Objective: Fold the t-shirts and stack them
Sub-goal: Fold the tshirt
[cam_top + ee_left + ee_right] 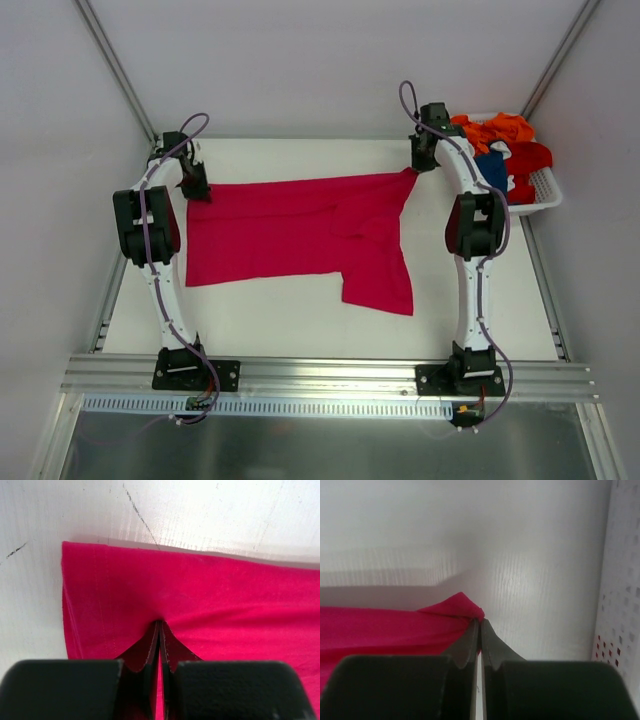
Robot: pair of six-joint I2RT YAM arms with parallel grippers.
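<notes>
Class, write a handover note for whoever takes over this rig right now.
Grippers: left gripper shut on the far left edge of the crimson-pink t-shirt; right gripper shut on its far right corner.
Things: that shirt lies folded in half lengthwise on the table; the orange t-shirt, red t-shirt and dark blue t-shirt sit in the white basket.
Done: one shirt folded in half.
Left: finish folding it, fold the other three, then stack.

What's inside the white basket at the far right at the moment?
The basket holds an orange t-shirt, a red t-shirt and a dark blue t-shirt, bunched together. The right arm covers its left side, and anything beneath the heap is hidden.
</notes>
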